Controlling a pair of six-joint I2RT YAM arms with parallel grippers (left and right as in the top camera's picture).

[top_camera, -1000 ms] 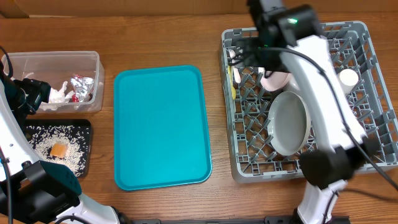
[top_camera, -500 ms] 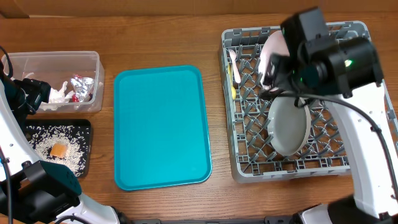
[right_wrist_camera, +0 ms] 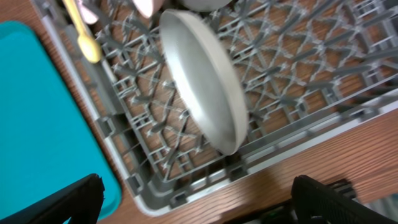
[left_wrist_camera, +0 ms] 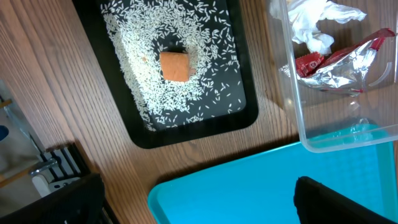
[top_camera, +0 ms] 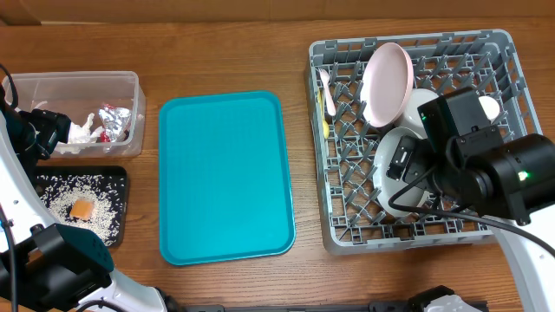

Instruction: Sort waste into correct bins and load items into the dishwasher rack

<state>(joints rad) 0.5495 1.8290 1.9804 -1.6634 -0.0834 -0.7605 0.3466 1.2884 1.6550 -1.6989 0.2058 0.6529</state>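
Grey plastic fills the right of the table [top_camera: 225, 52], where the dishwasher rack [top_camera: 317, 130] carries the tableware. A pale pink plate [top_camera: 387, 82] stands tilted on edge among the pegs at the far side. A white bowl [top_camera: 421, 102] touches it on the right, and a small white cup [top_camera: 490, 108] sits farther right. A grey-green plate [top_camera: 388, 156] leans on edge just near of the bowl, its right part hidden under the right arm [top_camera: 494, 173], which hangs over the rack's near right half.

Seen from the right wrist, the right fingers [right_wrist_camera: 336, 199] are two dark tips at the lower corners. They are spread wide with nothing between them, above the rack's near rim and the grey-green plate. A pinkish spoon [top_camera: 327, 87] and a pale yellow utensil [top_camera: 325, 126] lie along the rack's left edge.

A flat teal tray [top_camera: 225, 178] sits mid-table. At far left the clear tub [top_camera: 78, 87] holds a crumpled white napkin [top_camera: 82, 132] and a red-and-silver foil wrapper [top_camera: 114, 121]. Just near of it, the black tray [top_camera: 124, 173] holds scattered rice grains [top_camera: 102, 217] around an orange food cube [top_camera: 82, 209]. The left fingers [left_wrist_camera: 339, 202] are likewise spread and empty, above the gap between the tub and black tray.
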